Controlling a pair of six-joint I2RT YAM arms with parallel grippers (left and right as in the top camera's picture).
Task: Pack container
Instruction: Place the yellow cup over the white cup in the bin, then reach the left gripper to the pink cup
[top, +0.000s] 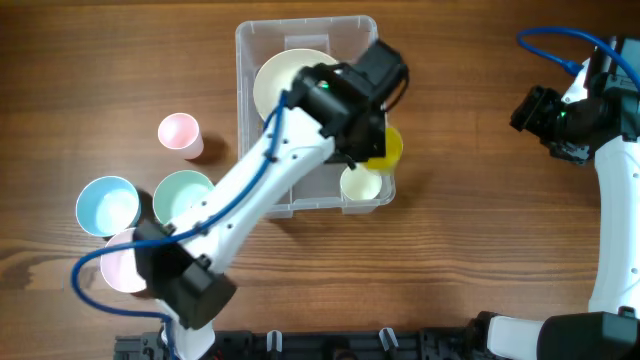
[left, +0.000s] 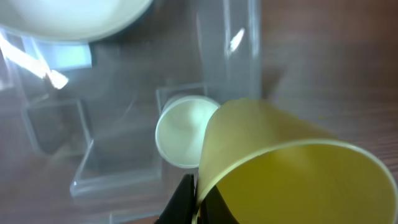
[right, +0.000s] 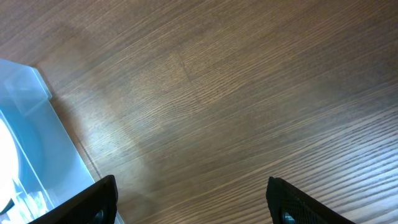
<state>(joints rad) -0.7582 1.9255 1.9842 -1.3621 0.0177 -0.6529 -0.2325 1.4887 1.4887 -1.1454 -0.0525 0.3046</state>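
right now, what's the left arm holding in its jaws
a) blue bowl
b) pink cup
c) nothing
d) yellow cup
d: in the left wrist view the left jaws pinch the rim of the yellow cup, held at the right edge of the container, close to a white cup standing inside it.
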